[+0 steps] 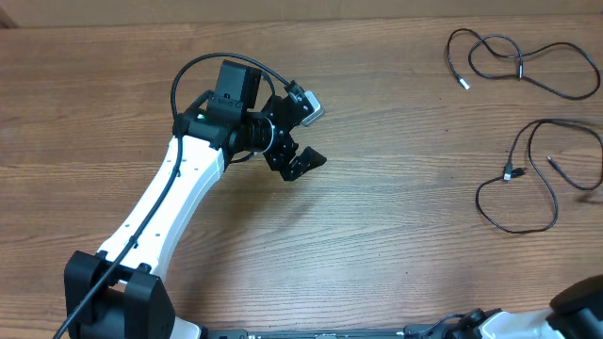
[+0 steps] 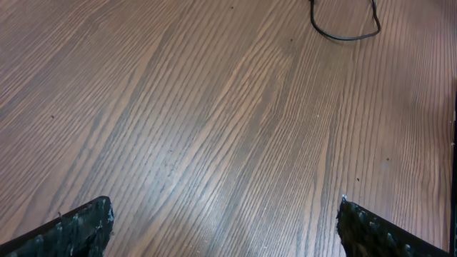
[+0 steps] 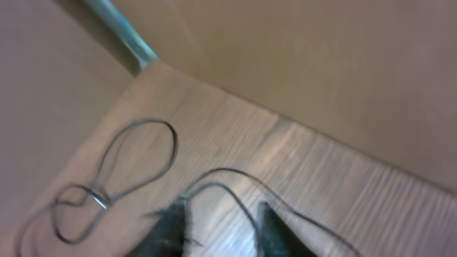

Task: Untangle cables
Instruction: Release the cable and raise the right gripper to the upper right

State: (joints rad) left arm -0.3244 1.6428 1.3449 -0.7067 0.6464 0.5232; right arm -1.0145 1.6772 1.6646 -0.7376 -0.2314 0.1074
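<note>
Two thin black cables lie apart at the right of the wooden table. One loops at the far right (image 1: 520,62), the other lies below it (image 1: 528,179) with a small plug end. My left gripper (image 1: 315,132) is open and empty over the table's middle, far from both cables. In the left wrist view its fingers (image 2: 225,221) are spread wide over bare wood, with a cable loop (image 2: 346,32) at the top edge. In the blurred right wrist view my right gripper (image 3: 221,208) is open, with a cable strand (image 3: 239,193) running between its fingers and a looped cable (image 3: 136,153) to the left.
The white left arm (image 1: 160,207) reaches from the front left to the table's middle. Part of the right arm (image 1: 577,299) shows at the front right corner. The table's far edge and a plain wall (image 3: 300,64) show in the right wrist view.
</note>
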